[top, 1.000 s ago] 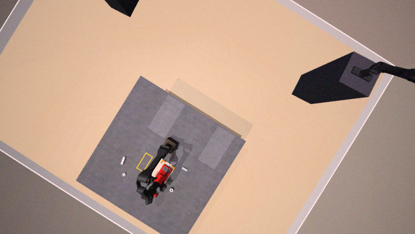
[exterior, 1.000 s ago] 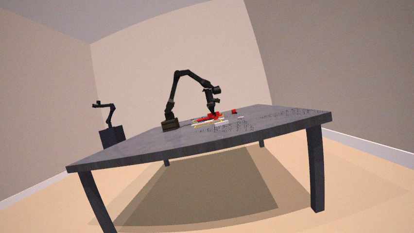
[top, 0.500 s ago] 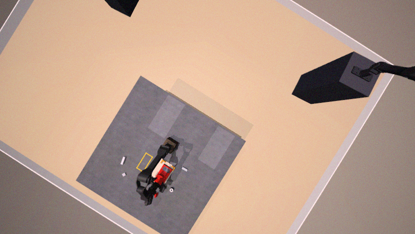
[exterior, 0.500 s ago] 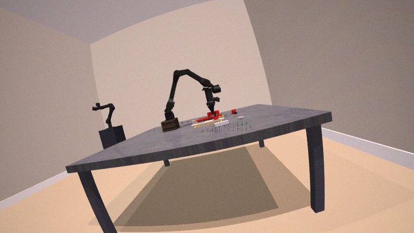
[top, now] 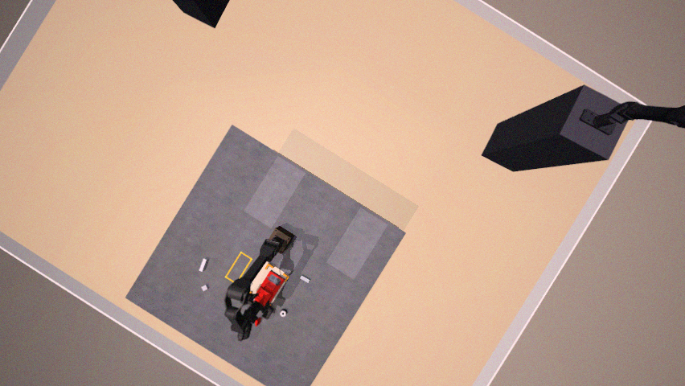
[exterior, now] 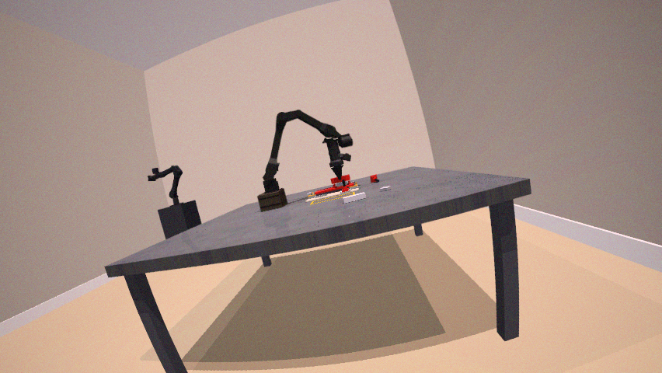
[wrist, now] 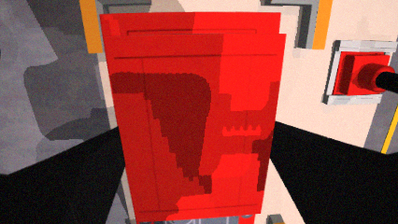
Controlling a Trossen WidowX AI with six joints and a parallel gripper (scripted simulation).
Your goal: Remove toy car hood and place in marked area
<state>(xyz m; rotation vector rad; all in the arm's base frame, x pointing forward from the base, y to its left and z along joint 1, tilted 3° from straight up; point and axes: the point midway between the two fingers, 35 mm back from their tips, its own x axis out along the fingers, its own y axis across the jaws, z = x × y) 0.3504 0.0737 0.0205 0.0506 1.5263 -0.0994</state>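
Gripping one red hood point(top: 263, 296) point(exterior: 346, 177) point(wrist: 196, 140), the gripper point(top: 263, 301) point(exterior: 340, 178) point(wrist: 196, 131) has its two black fingers set wide, one against each long side. The hood is a smooth, glossy, roughly rectangular panel with thin straight grooves and patches of shadow. It is over the one toy car point(top: 259, 277) point(exterior: 324, 190) point(wrist: 355, 28), outside the marked area point(top: 238, 267) point(exterior: 326, 200). The car mixes cream, red and orange parts, with blocky, straight edges; the arm hides some of it from above.

The one marked area is a thin yellow rectangular outline beside the car, on the single table point(top: 191, 215) point(exterior: 277, 231). The tabletop is mottled grey, like stone or slate, on four dark square legs. From above, three small white blocks show: a long one point(top: 203, 264) point(exterior: 354, 197) and a stubby one point(top: 204, 287) point(exterior: 385, 188) on the far side of the outline from the car, and another oblong one point(top: 305, 279) on the car's other side. One round black-and-white piece point(top: 283, 311) and one small red piece point(top: 257, 322) point(exterior: 374, 179) lie near the car. Their materials cannot be told.
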